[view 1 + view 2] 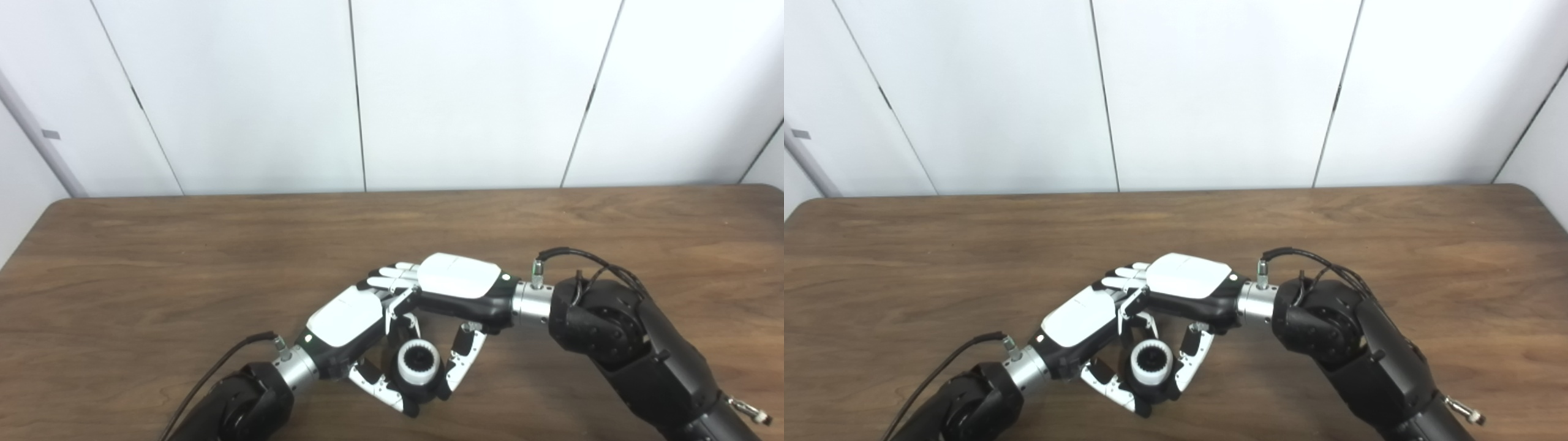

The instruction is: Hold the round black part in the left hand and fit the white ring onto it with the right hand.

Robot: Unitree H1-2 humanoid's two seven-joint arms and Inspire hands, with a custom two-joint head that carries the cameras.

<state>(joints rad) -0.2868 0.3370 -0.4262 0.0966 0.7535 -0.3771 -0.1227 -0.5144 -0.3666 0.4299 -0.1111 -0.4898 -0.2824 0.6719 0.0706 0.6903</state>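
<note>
Low in the frame's middle, the left hand (346,321) grips the black part (422,387) while the right hand (456,282) seemingly pinches the white ring (419,362) atop it; uneven pressure could jam it crooked.

my left hand (350,323) and right hand (456,283) each have a glossy white back plate over black casing, with white-and-black fingers. silver metal cuffs ring my wrists, black cables plug in there, and my forearms are bulky matte black.

The fingers (392,278) hide most of the round black part (422,392).
</note>
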